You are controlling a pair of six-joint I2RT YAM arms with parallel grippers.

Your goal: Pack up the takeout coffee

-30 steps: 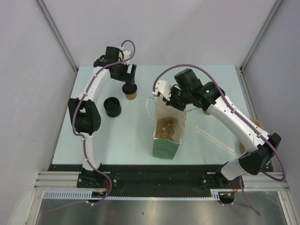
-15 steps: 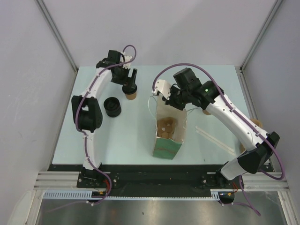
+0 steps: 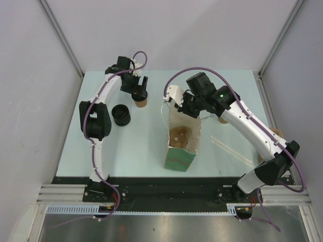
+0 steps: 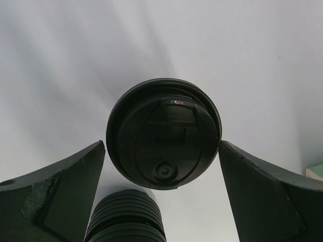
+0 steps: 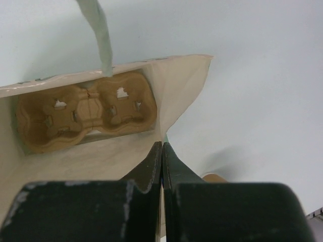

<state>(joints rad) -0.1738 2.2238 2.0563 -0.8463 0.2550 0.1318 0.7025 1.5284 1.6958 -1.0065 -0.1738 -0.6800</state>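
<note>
Low black stack of round plastic lids [image 3: 121, 114] on the pale green tabletop [image 3: 136, 146], left of centre. Near the middle, upright and open-mouthed — tan paper bag [image 3: 177, 157] with a green base, a moulded brown pulp cup carrier [image 5: 83, 111] flat at its bottom.

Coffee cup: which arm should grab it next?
Left. The left gripper is open astride the coffee cup; the right gripper is shut on the paper bag, holding its mouth open.

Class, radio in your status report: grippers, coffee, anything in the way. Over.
Left gripper open, fingers straddling tan paper cup with black lid. Right gripper shut on kraft paper bag rim. Nothing between cup and bag.
</note>
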